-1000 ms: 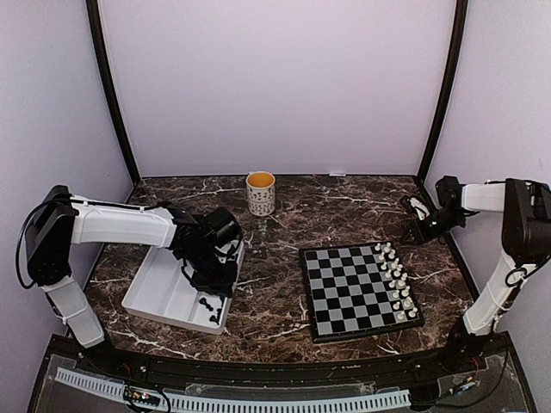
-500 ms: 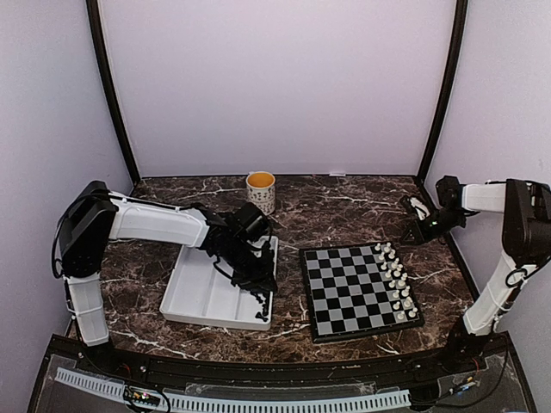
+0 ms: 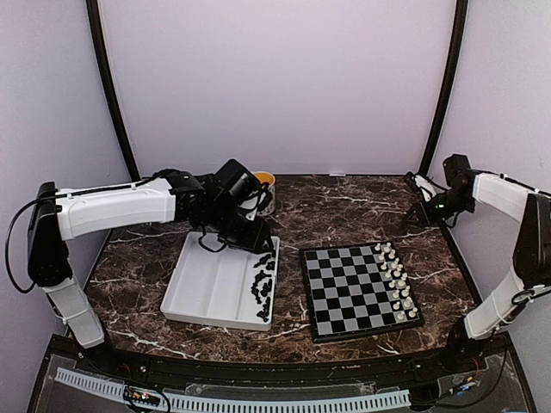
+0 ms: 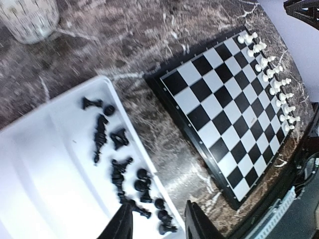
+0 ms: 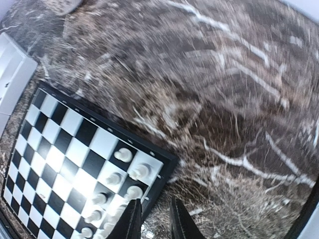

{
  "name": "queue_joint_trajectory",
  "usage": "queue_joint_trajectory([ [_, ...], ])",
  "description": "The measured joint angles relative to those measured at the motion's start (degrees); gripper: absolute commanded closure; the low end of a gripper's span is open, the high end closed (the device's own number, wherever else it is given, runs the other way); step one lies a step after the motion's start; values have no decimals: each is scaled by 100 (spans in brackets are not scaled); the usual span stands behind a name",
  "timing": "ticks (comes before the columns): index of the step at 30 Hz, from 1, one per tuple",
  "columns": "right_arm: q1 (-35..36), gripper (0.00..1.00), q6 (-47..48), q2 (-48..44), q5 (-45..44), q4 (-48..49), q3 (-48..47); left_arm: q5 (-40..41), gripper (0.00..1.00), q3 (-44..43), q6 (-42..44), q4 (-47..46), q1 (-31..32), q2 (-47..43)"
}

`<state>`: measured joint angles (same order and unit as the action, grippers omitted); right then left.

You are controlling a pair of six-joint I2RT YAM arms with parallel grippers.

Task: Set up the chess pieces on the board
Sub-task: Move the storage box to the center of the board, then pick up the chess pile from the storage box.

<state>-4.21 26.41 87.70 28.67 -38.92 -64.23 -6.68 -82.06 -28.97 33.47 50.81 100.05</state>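
Dark marble desk (image 3: 344,206), with the white tray (image 3: 207,284) lying just left of the board (image 3: 344,288). The left gripper (image 4: 158,215) hovers over the tray's far right corner, jaws parted, nothing between them. The right gripper (image 5: 152,211) hangs near the desk's far right corner, jaws narrowly apart and empty, as far as the blurred view shows. The mug (image 3: 265,179) stands at the back. White pieces (image 3: 394,280) stand in two files on the board's right edge, while black pieces (image 3: 263,288) lie jumbled along the tray's right side.

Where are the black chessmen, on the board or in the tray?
In the white tray: black chessmen lie tumbled there; the chessboard holds only white pieces.
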Motion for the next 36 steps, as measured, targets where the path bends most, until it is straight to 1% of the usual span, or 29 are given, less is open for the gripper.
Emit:
queue_joint_trajectory([
  [1, 103, 78, 11, -72, -2, -31, -79, 225, 68, 7, 236, -7, -15, -157],
  [2, 271, 78, 33, -153, -35, -55, -173, 529, 72, 13, 487, -42, -50, -291],
  [5, 970, 79, 122, -337, -131, -103, -407, 1051, 76, 20, 883, -197, -223, -376],
  [6, 1248, 79, 164, -365, -184, -114, -463, 1191, 76, 39, 929, -254, -302, -326],
  [9, 1906, 79, 269, -374, -302, -151, -529, 1390, 73, 59, 944, -337, -474, -42],
  [11, 2140, 80, 339, -356, -332, -190, -525, 1410, 71, 59, 927, -409, -540, 236],
  [16, 2304, 81, 463, -308, -337, -181, -367, 1224, 68, -24, 1034, -420, -544, 887],
  [17, 2312, 81, 476, -306, -332, -175, -310, 1163, 66, -59, 1086, -420, -544, 984],
  [20, 2328, 81, 494, -306, -321, -144, -131, 1010, 63, -195, 1220, -378, -560, 1172],
  [24, 2330, 81, 503, -306, -319, -111, 26, 859, 61, -365, 1357, -321, -568, 1270],
  [27, 2330, 81, 501, -306, -319, -79, 68, 774, 62, -404, 1394, -304, -570, 1320],
  [36, 2330, 81, 498, -306, -308, -2, 72, 566, 73, -428, 1425, -214, -570, 1674],
])
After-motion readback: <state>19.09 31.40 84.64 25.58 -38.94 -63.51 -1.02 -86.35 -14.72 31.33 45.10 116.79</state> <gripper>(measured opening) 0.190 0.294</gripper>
